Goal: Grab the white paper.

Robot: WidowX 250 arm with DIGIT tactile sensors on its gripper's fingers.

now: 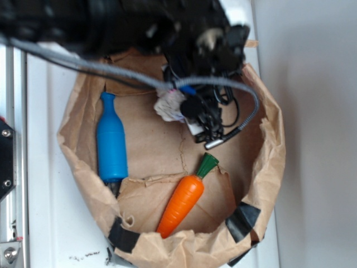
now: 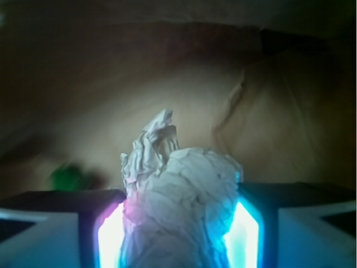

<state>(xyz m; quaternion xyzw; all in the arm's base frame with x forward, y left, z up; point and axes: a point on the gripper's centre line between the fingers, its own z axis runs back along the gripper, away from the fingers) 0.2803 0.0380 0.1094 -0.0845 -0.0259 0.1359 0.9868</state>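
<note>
**Gripper clamped on the white paper inside the brown paper bag**

In the wrist view we see what the exterior view hides: the white paper (image 2: 181, 206), a crumpled wrinkled wad, fills the gap between the two fingers (image 2: 47, 234), pressed against both glowing inner faces, so we read the gripper (image 2: 178, 237) as clenched on the wad. A peak of the paper rises above the fingers. Behind it lies dim brown bag wall, and a blurred green patch (image 2: 70, 177) at the left, which we cannot identify from this view alone.

In the exterior view we see the layout instead. The black arm (image 1: 111, 22) enters from the top, and its gripper (image 1: 192, 109) hangs over the upper middle of the bag; here the fingers are too dark to judge. The white paper (image 1: 169, 105) shows only as a pale crumpled edge at the gripper's left side. A grey cable (image 1: 83, 66) crosses the bag's upper left and loops round the gripper's right.

We count one wad of white paper, one blue bottle (image 1: 111, 140) lying along the bag's left wall, and one orange carrot (image 1: 185, 199) with a green top, lying slanted at the lower middle, well apart from the wad.

The brown paper bag (image 1: 270, 162) has rolled-down walls patched with black tape (image 1: 243, 219). It rests on a white surface (image 1: 47, 223), with a pale wall (image 1: 318, 111) at the right.
</note>
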